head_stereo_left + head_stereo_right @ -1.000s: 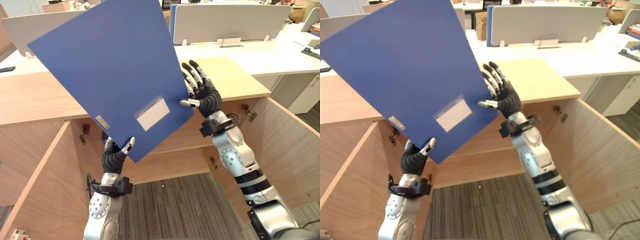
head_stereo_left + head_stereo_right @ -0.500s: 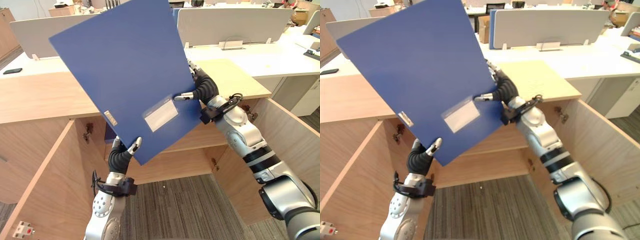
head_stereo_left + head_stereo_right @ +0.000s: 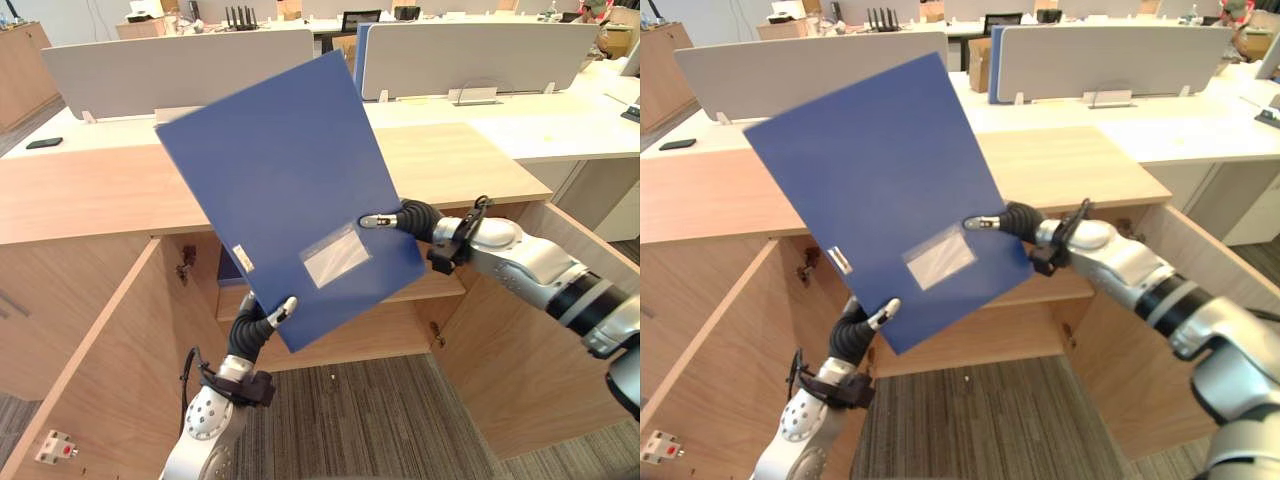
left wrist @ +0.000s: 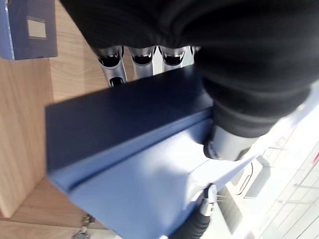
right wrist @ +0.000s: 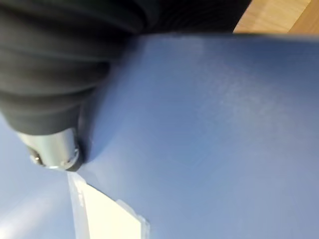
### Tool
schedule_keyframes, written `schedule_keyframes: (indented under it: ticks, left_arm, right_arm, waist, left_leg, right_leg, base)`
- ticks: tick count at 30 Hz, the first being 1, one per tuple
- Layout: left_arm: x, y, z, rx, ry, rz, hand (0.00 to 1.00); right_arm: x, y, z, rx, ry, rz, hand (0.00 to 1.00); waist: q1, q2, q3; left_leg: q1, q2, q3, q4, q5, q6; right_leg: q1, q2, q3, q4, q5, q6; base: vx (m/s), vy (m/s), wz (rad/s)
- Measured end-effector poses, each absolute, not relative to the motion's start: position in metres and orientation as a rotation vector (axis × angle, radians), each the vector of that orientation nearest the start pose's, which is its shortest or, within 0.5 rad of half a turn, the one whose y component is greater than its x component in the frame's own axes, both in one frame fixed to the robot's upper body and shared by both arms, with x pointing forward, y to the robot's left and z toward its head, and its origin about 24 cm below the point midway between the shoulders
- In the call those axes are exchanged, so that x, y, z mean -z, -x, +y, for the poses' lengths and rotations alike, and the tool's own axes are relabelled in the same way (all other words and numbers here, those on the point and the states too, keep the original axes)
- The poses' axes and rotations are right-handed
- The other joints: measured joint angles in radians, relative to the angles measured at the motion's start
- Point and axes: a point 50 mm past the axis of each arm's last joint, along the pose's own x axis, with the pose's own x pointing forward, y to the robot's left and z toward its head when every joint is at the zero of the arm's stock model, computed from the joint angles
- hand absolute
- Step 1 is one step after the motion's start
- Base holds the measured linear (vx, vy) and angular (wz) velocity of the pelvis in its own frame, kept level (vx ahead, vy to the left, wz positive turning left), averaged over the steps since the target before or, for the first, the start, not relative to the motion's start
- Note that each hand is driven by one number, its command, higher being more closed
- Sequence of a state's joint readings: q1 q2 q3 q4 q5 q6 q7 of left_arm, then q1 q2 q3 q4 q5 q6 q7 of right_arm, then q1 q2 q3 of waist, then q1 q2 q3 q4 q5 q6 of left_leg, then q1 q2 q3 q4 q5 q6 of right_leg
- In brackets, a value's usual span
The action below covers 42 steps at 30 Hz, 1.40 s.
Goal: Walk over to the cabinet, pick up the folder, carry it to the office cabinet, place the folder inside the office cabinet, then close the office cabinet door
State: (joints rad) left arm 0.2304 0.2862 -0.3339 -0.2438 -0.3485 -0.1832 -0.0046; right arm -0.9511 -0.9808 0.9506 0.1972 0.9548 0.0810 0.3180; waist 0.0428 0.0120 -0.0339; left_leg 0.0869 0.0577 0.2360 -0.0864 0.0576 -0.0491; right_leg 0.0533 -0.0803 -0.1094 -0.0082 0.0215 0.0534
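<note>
Two robot hands, one folder, one cabinet; entry follows.

**Folder** (image 3: pixel 290 190): blue, with a clear label pocket (image 3: pixel 335 256) on the front cover. It is held tilted in the air in front of the cabinet opening, one corner lowest, and is not yet inside.

**Left robot hand** (image 3: pixel 255 322): pinches the lowest corner at the spine, thumb on the front cover and fingers behind.

**Right robot hand** (image 3: pixel 408 216): thumb pressed on the front cover at the right edge, just beside the label pocket. The fingers are hidden behind the cover, so this reads as a pinch.

**Cabinet** (image 3: pixel 90 195): light wood with a shelf (image 3: pixel 400 297) inside. The left door (image 3: pixel 95 370) and right door (image 3: pixel 520 350) both stand wide open toward the robot. A second blue folder (image 4: pixel 27 27) already lies in the left part.

**Progress (judged):**
- Done: walk, pick-up and carry.
- Left: lower the folder into the opening, release it, and shut the doors.

**Edges and room:**
- The upper part of the folder rises above the cabinet's top edge, so it likely must drop and level out to pass under.
- The opening between the doors looks wider than the folder.
- The shelf splits the height, so the folder probably has to go in flat or nearly so.
- The doors flank both arms closely, and each arm must be clear before its door swings.
</note>
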Motion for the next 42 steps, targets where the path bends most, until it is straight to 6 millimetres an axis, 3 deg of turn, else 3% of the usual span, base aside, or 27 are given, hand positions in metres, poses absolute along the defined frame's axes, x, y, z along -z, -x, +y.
schedule_keyframes:
  ticks: [5, 6, 11, 13, 15, 16, 18, 21, 24, 27, 31, 36, 42]
  left_arm:
    - [-0.016, -0.187, 0.119, 0.444, 0.03, 0.092, 0.0]
    - [0.003, -0.183, 0.116, 0.519, -0.022, 0.184, 0.0]
    - [0.055, -0.156, 0.109, 0.712, -0.071, 0.453, 0.0]
    - [0.075, -0.147, 0.111, 0.704, -0.049, 0.552, 0.0]
    - [0.11, -0.132, 0.115, 0.619, 0.028, 0.737, 0.0]
    - [0.119, -0.128, 0.116, 0.588, 0.048, 0.791, 0.0]
    - [0.145, -0.111, 0.138, 0.362, 0.167, 0.971, 0.0]
    - [0.157, -0.103, 0.168, 0.14, 0.239, 1.048, 0.0]
    - [0.164, -0.075, 0.198, -0.07, 0.277, 1.128, 0.0]
    - [0.165, -0.056, 0.217, -0.166, 0.239, 1.169, 0.0]
    - [0.168, -0.024, 0.224, -0.259, 0.261, 1.259, 0.0]
    - [0.169, -0.022, 0.222, -0.31, 0.308, 1.253, 0.0]
    - [0.169, -0.048, 0.212, -0.303, 0.347, 1.2, 0.0]
  right_arm:
    - [-0.168, -0.329, -0.154, -0.88, 0.541, 0.119, 1.0]
    - [-0.159, -0.325, -0.151, -0.918, 0.583, 0.143, 1.0]
    - [-0.114, -0.308, -0.137, -1.048, 0.615, 0.251, 1.0]
    - [-0.096, -0.3, -0.133, -1.071, 0.6, 0.285, 1.0]
    - [-0.08, -0.293, -0.124, -1.102, 0.651, 0.279, 1.0]
    - [-0.079, -0.292, -0.122, -1.109, 0.657, 0.269, 1.0]
    - [-0.086, -0.287, -0.123, -1.119, 0.625, 0.166, 1.0]
    - [-0.096, -0.289, -0.126, -1.025, 0.603, 0.022, 1.0]
    - [-0.087, -0.288, -0.149, -0.878, 0.689, 0.006, 1.0]
    - [-0.041, -0.27, -0.18, -0.807, 0.793, 0.189, 1.0]
    - [0.013, -0.248, -0.211, -0.739, 0.842, 0.439, 1.0]
    - [0.051, -0.232, -0.241, -0.631, 0.922, 0.646, 1.0]
    - [0.1, -0.198, -0.274, -0.428, 0.92, 0.981, 1.0]
  waist:
    - [-0.001, 0.001, -0.015]
    - [-0.002, -0.001, -0.019]
    - [-0.004, -0.004, -0.019]
    - [-0.002, -0.004, -0.019]
    - [-0.007, -0.005, -0.017]
    - [-0.01, -0.007, -0.016]
    - [-0.022, -0.017, -0.004]
    - [-0.028, -0.016, 0.003]
    - [-0.047, -0.019, 0.008]
    - [-0.046, -0.02, 0.012]
    - [-0.051, -0.017, 0.028]
    - [-0.053, -0.008, 0.039]
    - [-0.045, 0.024, 0.061]
  left_leg:
    - [0.0, 0.004, 0.004, 0.0, -0.001, -0.001]
    - [0.0, 0.01, 0.005, 0.0, -0.002, -0.002]
    - [-0.001, 0.02, 0.015, 0.0, -0.003, -0.01]
    - [-0.002, 0.025, 0.022, 0.0, -0.005, -0.013]
    - [-0.001, 0.029, 0.032, 0.0, -0.006, -0.017]
    - [-0.001, 0.031, 0.032, 0.0, -0.006, -0.017]
    - [-0.003, 0.037, 0.03, 0.0, -0.006, -0.02]
    - [-0.002, 0.039, 0.039, 0.0, -0.005, -0.022]
    - [0.0, 0.035, 0.035, 0.0, -0.005, -0.022]
    - [0.001, 0.027, 0.029, 0.0, -0.005, -0.021]
    - [-0.001, 0.025, 0.024, 0.0, -0.004, -0.02]
    - [-0.017, 0.024, -0.007, 0.0, 0.001, -0.019]
    - [-0.015, 0.023, -0.038, 0.0, 0.003, -0.02]
  right_leg:
    - [-0.001, 0.003, 0.004, -0.003, 0.001, -0.002]
    - [-0.001, 0.006, 0.004, -0.012, 0.005, -0.007]
    - [-0.002, 0.018, 0.01, -0.03, 0.01, -0.014]
    - [-0.002, 0.023, 0.013, -0.036, 0.011, -0.016]
    - [-0.003, 0.032, 0.028, -0.036, 0.012, -0.017]
    - [-0.004, 0.033, 0.03, -0.036, 0.012, -0.017]
    - [-0.007, 0.039, 0.03, -0.034, 0.012, -0.017]
    - [-0.015, 0.042, 0.037, -0.026, 0.012, -0.017]
    - [-0.014, 0.038, 0.035, -0.021, 0.012, -0.017]
    - [-0.017, 0.031, 0.033, -0.021, 0.011, -0.016]
    - [-0.019, 0.028, 0.029, -0.022, 0.011, -0.016]
    - [-0.014, 0.028, -0.001, -0.035, 0.011, -0.016]
    - [0.012, 0.027, -0.035, -0.049, 0.01, -0.014]
  base:
    - [-0.02, 0.0, -0.02]
    - [-0.05, -0.005, -0.02]
    - [-0.02, -0.014, -0.06]
    - [0.01, -0.018, -0.1]
    - [0.03, -0.023, -0.16]
    - [0.01, -0.029, -0.12]
    - [-0.01, -0.01, -0.02]
    - [-0.06, -0.01, -0.1]
    - [-0.05, 0.009, 0.03]
    - [-0.07, 0.016, 0.04]
    - [-0.02, 0.008, 0.02]
    - [-0.01, -0.007, 0.18]
    - [0.01, -0.004, 0.15]
